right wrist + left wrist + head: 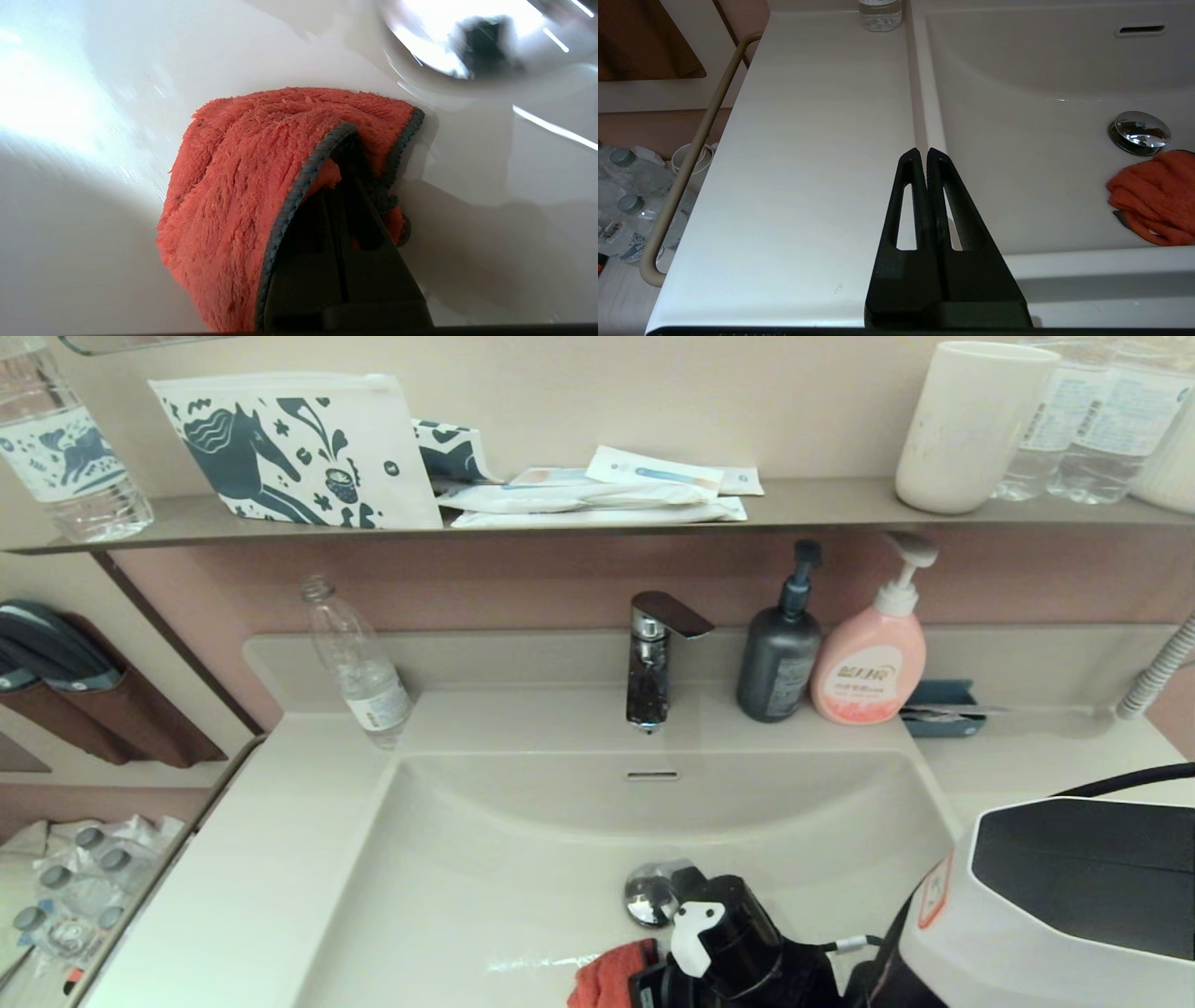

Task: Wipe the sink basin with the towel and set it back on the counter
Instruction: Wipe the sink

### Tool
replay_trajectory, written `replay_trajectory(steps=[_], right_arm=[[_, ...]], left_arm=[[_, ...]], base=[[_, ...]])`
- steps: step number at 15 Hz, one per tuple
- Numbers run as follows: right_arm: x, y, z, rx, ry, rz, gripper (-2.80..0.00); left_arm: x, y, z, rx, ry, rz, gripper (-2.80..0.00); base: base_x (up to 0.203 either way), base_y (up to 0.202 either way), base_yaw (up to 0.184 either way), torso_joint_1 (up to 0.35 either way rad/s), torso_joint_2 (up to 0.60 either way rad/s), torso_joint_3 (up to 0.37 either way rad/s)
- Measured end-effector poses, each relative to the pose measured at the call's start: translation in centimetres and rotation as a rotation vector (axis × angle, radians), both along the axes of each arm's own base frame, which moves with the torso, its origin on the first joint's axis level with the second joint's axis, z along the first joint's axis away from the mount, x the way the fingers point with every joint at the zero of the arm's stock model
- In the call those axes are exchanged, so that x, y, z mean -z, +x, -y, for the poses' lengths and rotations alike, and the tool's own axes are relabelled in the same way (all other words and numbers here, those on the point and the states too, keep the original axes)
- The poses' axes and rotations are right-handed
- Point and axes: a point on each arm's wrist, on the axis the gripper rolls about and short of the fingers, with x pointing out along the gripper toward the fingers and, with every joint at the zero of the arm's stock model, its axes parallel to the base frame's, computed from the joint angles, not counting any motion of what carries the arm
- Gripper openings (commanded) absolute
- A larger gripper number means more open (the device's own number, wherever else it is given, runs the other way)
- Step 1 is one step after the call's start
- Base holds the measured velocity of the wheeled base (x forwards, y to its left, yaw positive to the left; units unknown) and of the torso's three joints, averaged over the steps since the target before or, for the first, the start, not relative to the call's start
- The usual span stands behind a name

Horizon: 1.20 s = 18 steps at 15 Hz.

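The orange-red towel (611, 980) lies bunched on the floor of the off-white sink basin (523, 859), near its front, just beside the chrome drain plug (651, 896). My right gripper (345, 154) is down in the basin, shut on the towel (243, 186), whose grey-edged folds drape over the fingertips and hide them. The towel (1155, 200) and the drain plug (1139, 132) also show in the left wrist view. My left gripper (923, 156) hovers shut and empty over the counter (808, 163) at the basin's left rim.
A faucet (651, 663), a dark pump bottle (780, 658) and a pink soap bottle (870, 658) stand behind the basin. A clear plastic bottle (359, 663) stands at the back left of the counter. A wall shelf (794, 504) above carries pouches and a white cup (966, 425).
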Motion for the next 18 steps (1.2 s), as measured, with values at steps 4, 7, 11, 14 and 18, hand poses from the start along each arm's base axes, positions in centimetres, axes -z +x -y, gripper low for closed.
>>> replay_trajectory(steps=[4,7,11,14,18], right_arm=[[0.1,1.8,-3.7,-0.022,0.042,0.032,-2.8],[-0.4,3.3,-6.4,-0.03,0.078,0.062,-2.8],[-1.0,5.2,-9.1,-0.032,0.112,0.11,-2.8],[-0.6,6.8,-10.9,-0.01,0.098,0.207,-2.8],[-0.3,8.3,-12.3,0.034,0.079,0.304,-2.8]], left_arm=[[0.0,0.0,0.0,0.0,0.0,0.0,-2.8],[0.0,0.0,0.0,0.0,0.0,0.0,-2.8],[0.0,0.0,0.0,0.0,0.0,0.0,-2.8],[0.0,0.0,0.0,0.0,0.0,0.0,-2.8],[0.0,0.0,0.0,0.0,0.0,0.0,-2.8]], base=[[0.0,0.0,0.0,0.0,0.0,0.0],[0.0,0.0,0.0,0.0,0.0,0.0],[0.0,0.0,0.0,0.0,0.0,0.0],[0.0,0.0,0.0,0.0,0.0,0.0],[0.0,0.0,0.0,0.0,0.0,0.0]])
